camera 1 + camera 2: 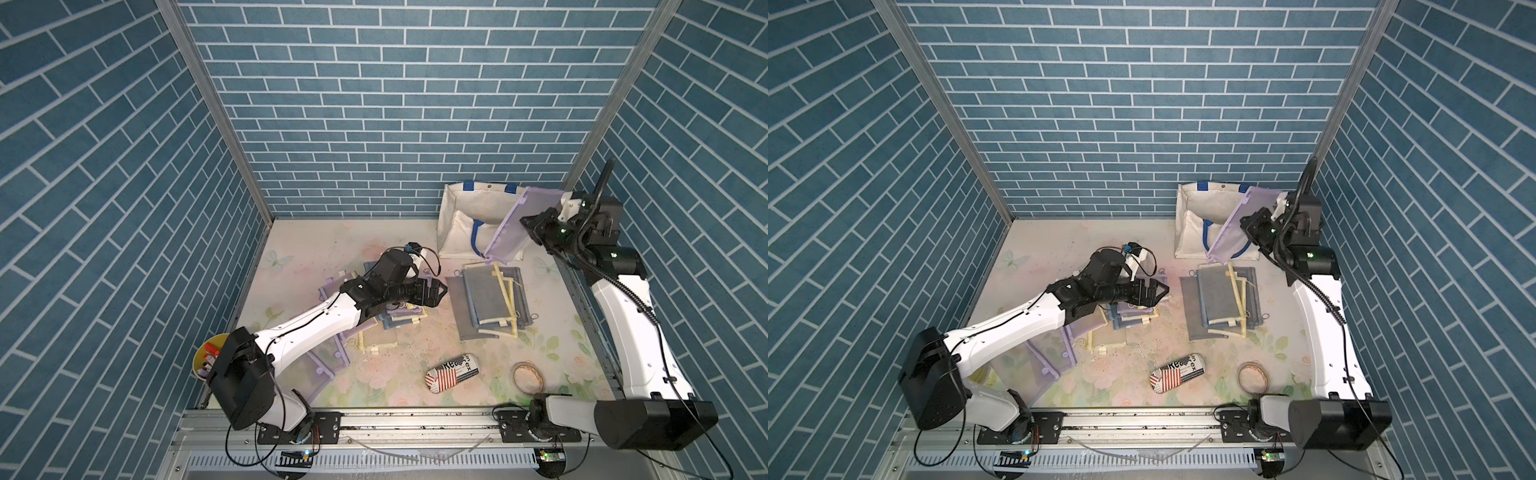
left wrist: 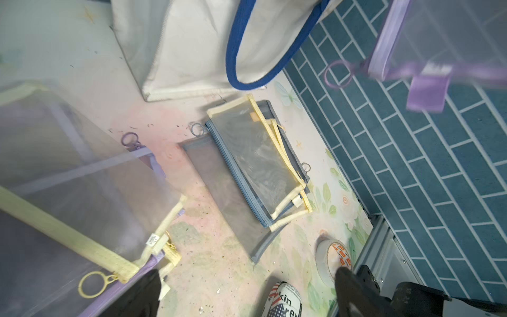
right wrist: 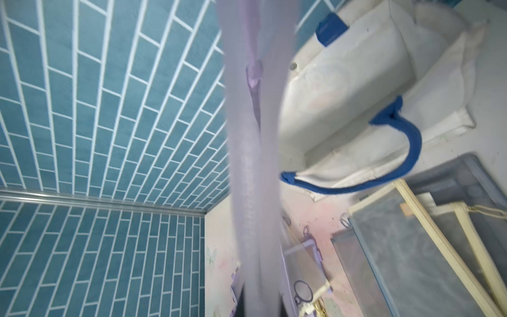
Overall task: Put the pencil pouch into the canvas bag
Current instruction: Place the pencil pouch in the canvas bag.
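My right fingers (image 1: 528,222) are clenched on an edge of the purple mesh pouch (image 1: 509,232). It hangs tilted over the open bag (image 1: 478,199) at the far right corner of the desk (image 1: 374,249). My left fingers (image 1: 439,288) are spread and empty, mid-desk. I should steer the pouch's low corner inside the rim before letting go. The pouch hides part of the bag's floor, and the pinch itself is blurred.

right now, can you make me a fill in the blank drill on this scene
1. The right gripper is shut on a mesh pouch whose trim is ____.
2. The left gripper is ____ and holds nothing.
3. The bag has a handle coloured ____.
Missing words: purple; open; blue.
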Tool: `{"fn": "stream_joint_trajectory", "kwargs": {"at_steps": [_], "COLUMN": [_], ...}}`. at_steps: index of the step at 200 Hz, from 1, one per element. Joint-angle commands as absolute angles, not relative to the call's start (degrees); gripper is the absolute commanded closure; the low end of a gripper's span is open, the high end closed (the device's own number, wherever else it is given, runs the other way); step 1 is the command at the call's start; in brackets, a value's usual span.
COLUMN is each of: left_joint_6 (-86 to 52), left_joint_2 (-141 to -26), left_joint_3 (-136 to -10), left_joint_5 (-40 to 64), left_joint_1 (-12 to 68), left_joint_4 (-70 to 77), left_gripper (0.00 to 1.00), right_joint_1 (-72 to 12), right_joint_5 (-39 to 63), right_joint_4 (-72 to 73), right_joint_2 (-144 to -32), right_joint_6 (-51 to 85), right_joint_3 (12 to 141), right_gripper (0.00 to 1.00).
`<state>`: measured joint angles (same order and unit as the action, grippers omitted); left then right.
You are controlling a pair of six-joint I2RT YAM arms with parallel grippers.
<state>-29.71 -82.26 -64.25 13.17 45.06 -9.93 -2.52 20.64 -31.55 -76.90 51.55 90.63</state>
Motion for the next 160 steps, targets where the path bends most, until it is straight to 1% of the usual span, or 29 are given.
{"fn": "stream_joint_trajectory", "kwargs": {"at_steps": [1, 32, 76, 99, 119, 160], "left_joint_6": [-26.9, -25.7, -24.2, -23.9, -23.8, -22.7], "left_joint_2": [-79.6, -77.4, -75.3, -74.9, -74.6, -74.9], "left_joint_3": [-62.9, -62.4, -62.9, -63.4, -63.5, -64.1], "left_joint_5": [9.6, 7.6, 5.7, 5.3, 4.5, 3.0], "left_joint_1": [44.6, 44.6, 44.6, 44.6, 44.6, 44.6], "left_joint_4": [-12.4, -15.2, -17.5, -17.6, -17.4, -17.3], "left_gripper": [0.01, 0.01, 0.01, 0.01, 0.01, 0.01], "right_joint_1": [-2.7, -2.6, -2.6, -2.8, -3.6, -7.4], "right_joint_5": [16.3, 11.6, 3.1, 1.0, -0.7, -4.9], "right_joint_4": [-31.7, -31.1, -26.9, -25.0, -26.2, -27.6], "right_joint_2": [-83.5, -92.0, -101.2, -106.1, -110.3, -115.3], "right_joint_6": [56.4, 58.8, 66.8, 69.7, 71.0, 73.6], "right_joint_3": [98.3, 108.1, 115.6, 119.7, 124.4, 126.1], "right_gripper": [1.0, 1.0, 1.0, 1.0, 1.0, 1.0]}}
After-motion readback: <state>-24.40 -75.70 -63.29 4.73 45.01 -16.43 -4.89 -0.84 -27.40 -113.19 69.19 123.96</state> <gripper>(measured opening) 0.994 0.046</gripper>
